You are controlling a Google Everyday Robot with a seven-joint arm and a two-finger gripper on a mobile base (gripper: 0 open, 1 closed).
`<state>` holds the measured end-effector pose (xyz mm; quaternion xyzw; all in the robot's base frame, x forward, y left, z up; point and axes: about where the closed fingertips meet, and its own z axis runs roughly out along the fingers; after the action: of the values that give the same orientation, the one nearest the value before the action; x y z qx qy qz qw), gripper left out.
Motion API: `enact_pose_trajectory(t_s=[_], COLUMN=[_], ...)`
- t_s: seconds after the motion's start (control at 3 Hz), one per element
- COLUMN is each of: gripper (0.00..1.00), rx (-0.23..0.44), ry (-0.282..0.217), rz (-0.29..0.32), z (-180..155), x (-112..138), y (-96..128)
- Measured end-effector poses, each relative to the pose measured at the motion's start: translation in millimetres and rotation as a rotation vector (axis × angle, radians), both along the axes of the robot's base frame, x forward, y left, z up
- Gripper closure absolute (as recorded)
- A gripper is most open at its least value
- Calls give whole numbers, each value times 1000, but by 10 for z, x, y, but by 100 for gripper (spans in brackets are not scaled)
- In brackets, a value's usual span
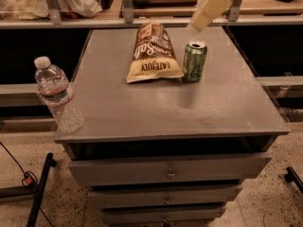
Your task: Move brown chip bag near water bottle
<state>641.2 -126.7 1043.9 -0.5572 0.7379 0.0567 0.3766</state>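
The brown chip bag point(152, 53) lies flat at the back middle of the grey cabinet top point(189, 108), its cream-yellow "LATE JULY" end toward me. The water bottle point(57, 95) stands upright at the front left corner of the top, clear with a white cap and a red-and-white label. My gripper point(210, 7) is in the air at the top of the view, above and behind the green can, to the right of the bag and touching nothing.
A green soda can point(194, 60) stands just right of the bag. A shelf rail point(142, 21) runs behind the cabinet. Drawers point(168, 171) face me below the top. A black stand leg point(40, 188) and cable are on the floor at left.
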Motion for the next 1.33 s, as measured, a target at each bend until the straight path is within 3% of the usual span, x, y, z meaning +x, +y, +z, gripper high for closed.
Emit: enact_pose_trajectory(t_s=[0.33, 0.67, 1.0, 1.33], gripper=[0, 0, 0, 0], rx=[8, -59, -135, -178], ry=[-16, -19, 28, 101], rz=[-9, -77, -140, -169], z=[-73, -359, -813, -1257], x=[459, 899, 1173, 1247], y=[424, 721, 811, 815])
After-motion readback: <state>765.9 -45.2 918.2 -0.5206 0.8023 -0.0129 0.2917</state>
